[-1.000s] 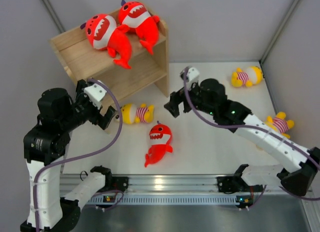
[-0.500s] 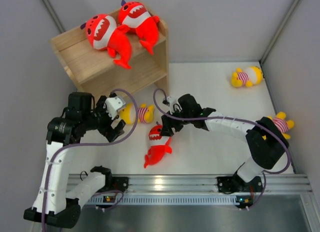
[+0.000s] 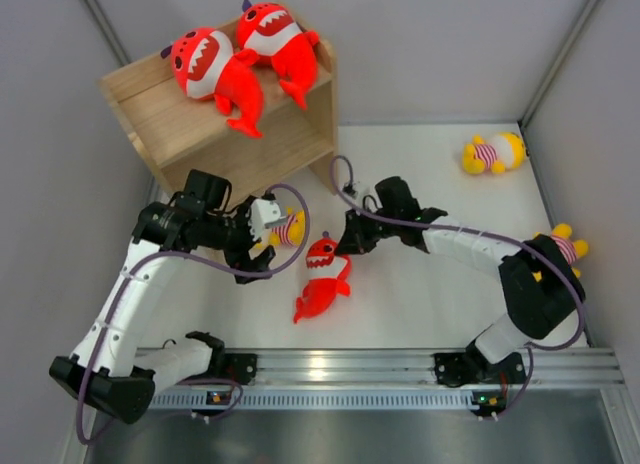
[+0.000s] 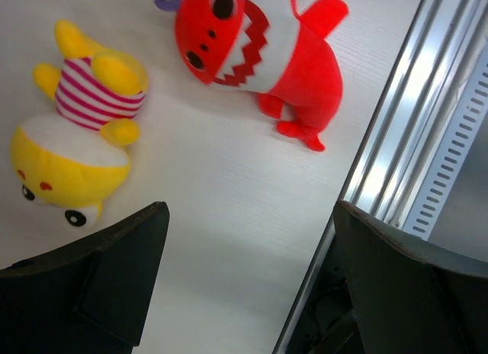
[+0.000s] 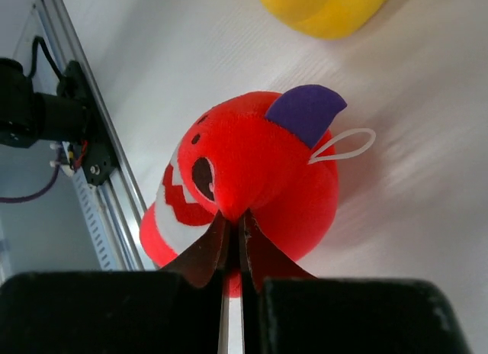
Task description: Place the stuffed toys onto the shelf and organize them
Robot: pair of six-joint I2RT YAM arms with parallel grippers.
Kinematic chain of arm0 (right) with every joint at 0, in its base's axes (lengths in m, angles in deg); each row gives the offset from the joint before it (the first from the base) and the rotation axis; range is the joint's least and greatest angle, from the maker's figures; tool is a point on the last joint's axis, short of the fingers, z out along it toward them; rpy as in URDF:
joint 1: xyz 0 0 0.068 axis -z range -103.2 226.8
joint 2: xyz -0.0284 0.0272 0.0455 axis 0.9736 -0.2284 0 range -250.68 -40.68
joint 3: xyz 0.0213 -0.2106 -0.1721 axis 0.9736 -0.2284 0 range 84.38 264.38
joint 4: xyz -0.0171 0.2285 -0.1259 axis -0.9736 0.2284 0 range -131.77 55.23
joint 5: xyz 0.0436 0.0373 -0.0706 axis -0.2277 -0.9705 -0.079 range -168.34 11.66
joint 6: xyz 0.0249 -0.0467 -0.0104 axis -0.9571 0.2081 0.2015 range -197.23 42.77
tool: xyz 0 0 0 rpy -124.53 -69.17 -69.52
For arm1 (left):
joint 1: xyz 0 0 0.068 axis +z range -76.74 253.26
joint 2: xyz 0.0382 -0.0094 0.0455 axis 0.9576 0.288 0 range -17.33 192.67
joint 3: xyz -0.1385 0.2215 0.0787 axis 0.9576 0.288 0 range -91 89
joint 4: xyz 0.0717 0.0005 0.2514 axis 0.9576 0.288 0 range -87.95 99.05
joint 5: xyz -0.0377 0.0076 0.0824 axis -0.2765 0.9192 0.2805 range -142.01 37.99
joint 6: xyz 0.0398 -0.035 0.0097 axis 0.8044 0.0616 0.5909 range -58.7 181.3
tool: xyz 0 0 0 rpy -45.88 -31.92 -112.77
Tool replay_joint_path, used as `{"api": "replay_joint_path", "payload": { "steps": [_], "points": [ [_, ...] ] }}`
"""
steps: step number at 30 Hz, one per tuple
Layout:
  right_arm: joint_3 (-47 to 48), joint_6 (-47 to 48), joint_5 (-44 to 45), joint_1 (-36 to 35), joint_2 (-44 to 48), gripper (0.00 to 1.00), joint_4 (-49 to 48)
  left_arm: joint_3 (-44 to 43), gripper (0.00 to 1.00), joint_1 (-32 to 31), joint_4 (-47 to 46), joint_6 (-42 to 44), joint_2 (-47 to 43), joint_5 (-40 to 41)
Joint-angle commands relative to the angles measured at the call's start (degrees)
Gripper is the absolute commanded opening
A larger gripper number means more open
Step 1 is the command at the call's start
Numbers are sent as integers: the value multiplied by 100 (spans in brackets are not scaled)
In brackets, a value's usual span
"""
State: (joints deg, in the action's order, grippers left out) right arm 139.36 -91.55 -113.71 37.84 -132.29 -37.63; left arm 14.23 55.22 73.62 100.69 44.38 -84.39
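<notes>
Standing at the front of the rig, I see a metal rail (image 3: 330,364) along the near edge of the white bench (image 3: 420,304). Just beyond it a red shark (image 3: 322,277) lies on the bench, tail toward the rail and toothy mouth up. The right fingers (image 3: 352,242) reach its head from the far side. They are pressed tight together, with a fold of red plush nipped between the tips.

Just left of the shark, and apart from it, a yellow doll (image 3: 288,229) lies on the bench on its back, its striped middle showing. The left fingers (image 3: 268,240) hover right beside it, spread about as wide as they go and holding nothing. In the left wrist view the doll's face points toward them, and bare bench shows between the two tips.

Out at the right edge a second yellow doll (image 3: 562,246) peeks from behind the right arm. A third yellow doll (image 3: 495,152) lies farther back, near the right rear corner and well apart from the others.

At the far left the light-wood shelf (image 3: 150,99) stands against the back of the bench. On its top board two red sharks lie side by side and touching, the left shelf shark (image 3: 205,64) and the right shelf shark (image 3: 280,39), their tails hanging over the front edge.
</notes>
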Motion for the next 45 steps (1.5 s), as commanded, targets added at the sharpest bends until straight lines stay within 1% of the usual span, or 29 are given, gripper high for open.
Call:
{"api": "replay_joint_path", "payload": {
  "steps": [1,2,3,4,5,9,15,21,25,29,32,36,38,41,42,43,45],
  "points": [
    [319,-378,-672,800,960,0,216,-47,95,-427,-47,287,183,-189],
    [468,-282,-620,933,1100,0,488,-99,96,-585,-38,471,201,-364],
    [913,-116,-45,1082,1345,0,865,-152,96,-639,-38,551,218,-400],
    [1161,260,160,1092,1435,0,1617,-301,98,-709,-64,630,236,-401],
    [1521,342,267,1110,1584,0,1808,-372,99,-796,-64,709,253,-348],
    [2242,299,40,1294,1874,0,2310,-784,99,-911,-274,684,411,-112],
    [2999,290,-681,1382,1955,0,2354,-1198,99,-1061,-319,587,342,-66],
    [3624,667,-822,1303,1700,0,2600,-1558,99,-1105,-328,718,166,-628],
    [4230,861,-848,1023,1305,0,2820,-1954,99,-1105,-319,526,507,-822],
    [5230,967,-962,750,682,0,3074,-2235,99,-1332,-319,271,956,-656],
    [5610,958,-1050,697,487,0,3049,-2227,99,-1491,-407,200,1001,-480],
    [5892,792,-1243,662,223,0,2918,-2000,99,-1544,-600,121,904,-269],
    [5936,677,-1384,644,179,0,2698,-1894,97,-1544,-802,24,877,-129],
    [5971,598,-1384,565,127,0,2566,-1884,59,-1597,-881,-81,965,-93],
    [5972,580,-1393,548,126,0,2513,-1902,22,-1623,-882,-107,992,-76],
    [5972,554,-1393,539,126,0,2504,-1910,0,-1641,-882,-186,1018,-67],
    [5972,528,-1349,538,126,0,2504,-1963,0,-1659,-952,-309,1001,-128]
  ]
}}
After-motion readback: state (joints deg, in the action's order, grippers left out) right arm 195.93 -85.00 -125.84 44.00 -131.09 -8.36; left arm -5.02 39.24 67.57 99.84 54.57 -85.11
